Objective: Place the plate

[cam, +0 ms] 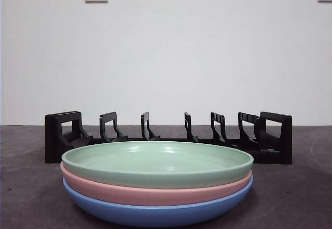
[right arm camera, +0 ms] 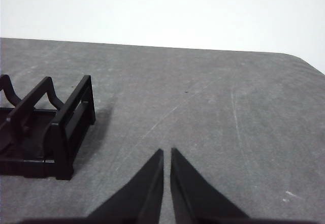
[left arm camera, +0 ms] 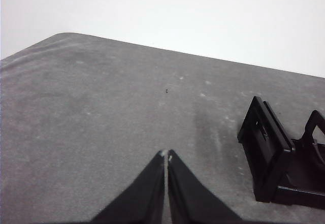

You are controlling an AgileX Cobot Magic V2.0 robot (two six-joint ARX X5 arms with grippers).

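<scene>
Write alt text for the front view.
Three stacked plates, green plate on pink plate on blue plate, sit close on a dark table. A black plate rack stands behind them; no arm shows.

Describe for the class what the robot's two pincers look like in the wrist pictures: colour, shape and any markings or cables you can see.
Only the tips show. The left pincer has two matte black jaws, each a smooth wedge tapering to a narrow point, with a small pale scuff at the tips. The right pincer has the same black, tapered, blade-like jaws. No cables, labels or printed markings are visible, and the arms themselves are out of view.
</scene>
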